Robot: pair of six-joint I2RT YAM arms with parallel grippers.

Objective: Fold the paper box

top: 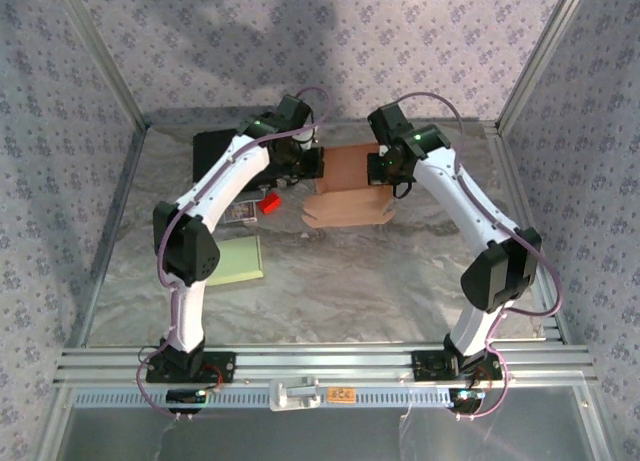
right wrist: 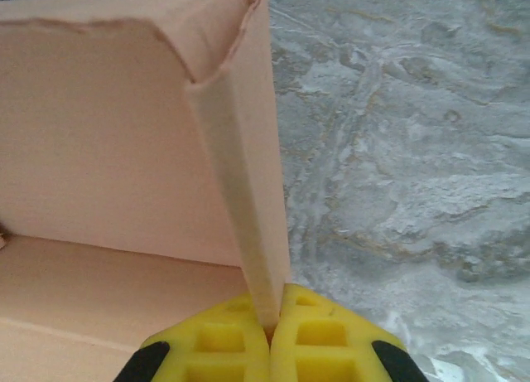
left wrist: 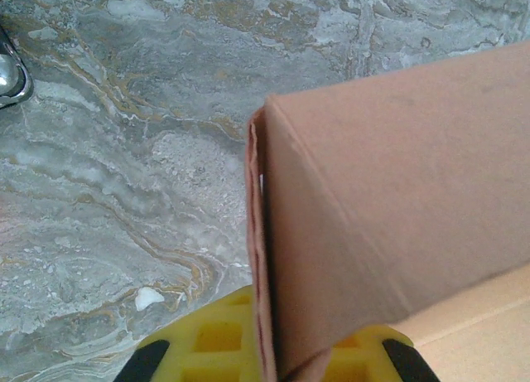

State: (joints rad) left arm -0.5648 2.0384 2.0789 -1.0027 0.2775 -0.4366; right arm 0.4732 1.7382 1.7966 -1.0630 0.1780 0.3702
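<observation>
The brown paper box [top: 350,186] sits half-formed at the middle back of the table, with its walls raised. My left gripper [top: 312,166] is at the box's left side. In the left wrist view the box [left wrist: 397,191] has a folded wall edge clamped between the yellow fingers [left wrist: 199,349] of the left gripper [left wrist: 277,365], which is shut on it. My right gripper [top: 385,171] is at the box's right side. In the right wrist view the right gripper [right wrist: 272,332] is shut on the doubled side wall of the box [right wrist: 108,125], whose inside lies to the left.
A green pad [top: 238,259] lies front left, with a small red object [top: 270,203] and a flat card [top: 240,213] just behind it. A black item [top: 212,151] sits at the back left. Patterned walls enclose the marbled table [top: 350,281]. A metal part [left wrist: 10,75] sits nearby.
</observation>
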